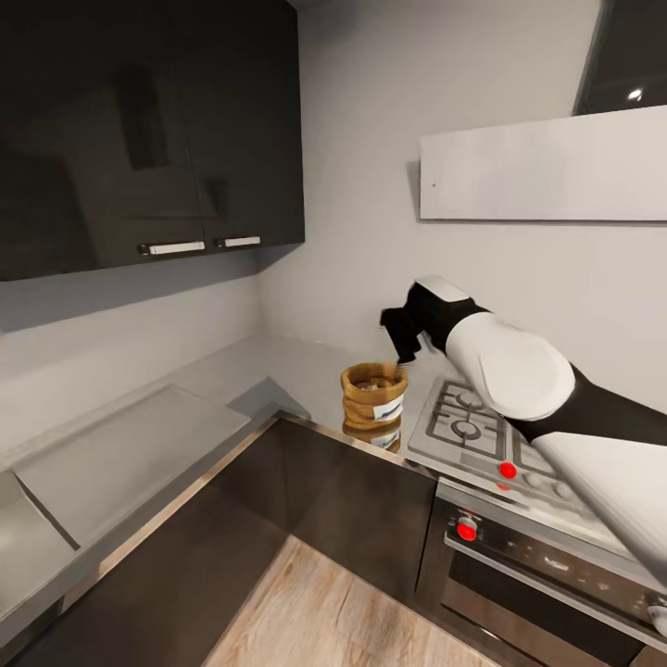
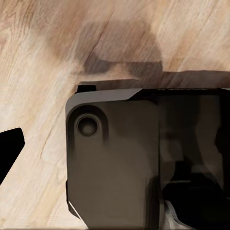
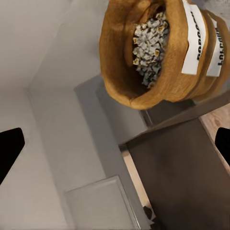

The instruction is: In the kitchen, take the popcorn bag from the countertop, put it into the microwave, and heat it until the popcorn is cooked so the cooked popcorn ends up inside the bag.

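Head view: one popcorn bag (image 1: 373, 396) stands upright on the steel countertop (image 1: 232, 380), near its front edge at the inner corner, just beside the gas hob (image 1: 472, 426). One arm in sight, the right; right gripper (image 1: 404, 347) hangs close above the bag's rolled rim, not visibly touching. Jaw spread cannot be read here. One red knob on the hob front, one on the oven panel below, two handles on the dark wall cabinets (image 1: 139, 130). Judgement: task at its first step; bag not yet grasped, so lifting, loading and heating are all left.

Left wrist view: wood floor (image 2: 38, 57) and one dark body panel (image 2: 115, 163) below the camera. One black fingertip (image 2: 9, 148) at the frame edge; the left gripper's jaw state cannot be told from it.

Right wrist view: camera looks into the open bag (image 3: 153, 52), pale kernels inside, one white label plus its reflection in the steel. Two black fingertips (image 3: 8, 151) at opposite frame edges: jaws wide, empty.
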Available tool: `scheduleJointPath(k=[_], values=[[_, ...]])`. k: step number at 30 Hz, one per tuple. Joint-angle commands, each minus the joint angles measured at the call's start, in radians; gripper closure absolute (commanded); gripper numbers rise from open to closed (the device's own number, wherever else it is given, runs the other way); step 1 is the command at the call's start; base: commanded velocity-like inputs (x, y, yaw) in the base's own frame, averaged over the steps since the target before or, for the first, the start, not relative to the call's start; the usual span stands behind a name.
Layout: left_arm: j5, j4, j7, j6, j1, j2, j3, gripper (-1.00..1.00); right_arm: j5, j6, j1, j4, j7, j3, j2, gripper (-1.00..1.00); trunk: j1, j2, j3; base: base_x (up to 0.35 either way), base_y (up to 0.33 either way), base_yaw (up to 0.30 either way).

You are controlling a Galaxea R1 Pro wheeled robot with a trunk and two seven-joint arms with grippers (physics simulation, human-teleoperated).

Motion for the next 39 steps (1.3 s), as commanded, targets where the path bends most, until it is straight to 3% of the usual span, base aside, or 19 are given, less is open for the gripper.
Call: scheduleJointPath(k=[1, 20, 21, 24, 29, 39], values=[[0.0, 0.001, -0.001, -0.003, 0.0, 0.003, 0.0, -1.0, -0.003, 0.012, -0.005, -0.009, -0.006, 0.007, 0.0, -1.0, 0.0, -0.001, 0.0, 0.0, 0.0, 0.0], [0.0, 0.002, -0.001, -0.001, 0.0, 0.008, -0.002, -1.0, -0.009, 0.037, -0.102, -0.025, -0.097, 0.012, 0.0, -1.0, 0.0, -0.001, 0.0, 0.0, 0.0, 0.0], [0.0, 0.002, -0.001, -0.001, 0.0, 0.008, -0.002, -1.0, -0.012, 0.047, -0.104, -0.027, -0.375, 0.007, 0.0, -1.0, 0.0, -0.001, 0.0, 0.0, 0.0, 0.0], [-0.002, 0.002, -0.001, -0.001, 0.0, 0.008, -0.003, -1.0, -0.014, 0.053, -0.109, -0.027, -0.446, 0.002, 0.0, -1.0, 0.0, -0.001, 0.0, 0.0, 0.0, 0.0], [-0.003, 0.002, -0.001, -0.001, 0.0, 0.008, -0.003, -1.0, -0.014, 0.064, -0.104, -0.018, -0.476, 0.0, 0.0, -1.0, 0.0, -0.001, 0.0, 0.0, 0.0, 0.0], [-0.007, 0.003, -0.001, -0.001, 0.002, 0.008, -0.004, -1.0, -0.014, 0.079, -0.093, -0.003, -0.467, 0.0, 0.0, -1.0, 0.0, -0.001, 0.0, 0.0, 0.0, 0.0]])
